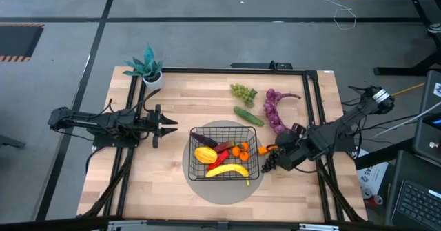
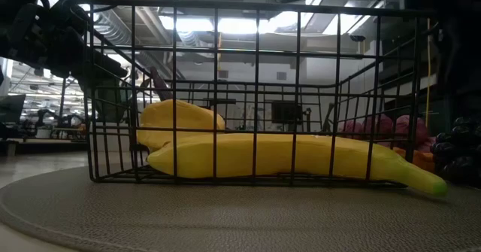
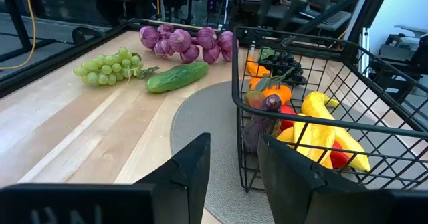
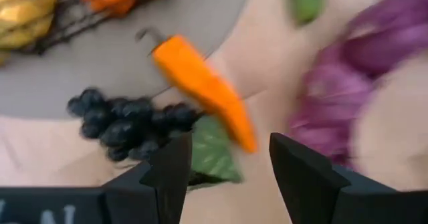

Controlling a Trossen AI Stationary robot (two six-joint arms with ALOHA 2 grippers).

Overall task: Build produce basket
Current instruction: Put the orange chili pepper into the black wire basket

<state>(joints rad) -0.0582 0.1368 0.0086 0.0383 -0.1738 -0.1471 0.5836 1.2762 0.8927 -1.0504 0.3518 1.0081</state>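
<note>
The black wire basket (image 1: 224, 152) stands on a round grey mat and holds a banana (image 1: 227, 169), a starfruit (image 1: 204, 155), a red pepper, an eggplant and oranges (image 1: 240, 149). Just right of the basket, an orange chili pepper (image 4: 200, 83) and dark grapes (image 4: 130, 124) with a green leaf lie at the mat's edge. My right gripper (image 4: 231, 150) hovers open above them, tipped steeply down, touching nothing. Green grapes (image 1: 242, 91), a cucumber (image 1: 248, 116) and red onions (image 1: 275, 110) lie on the far table. My left gripper (image 1: 169, 126) waits open and level, left of the basket.
A teal potted plant (image 1: 147, 67) stands at the table's far left corner. A black frame rail (image 1: 313, 107) runs along the table's right side, close to my right arm. Bare wood lies between my left gripper and the mat.
</note>
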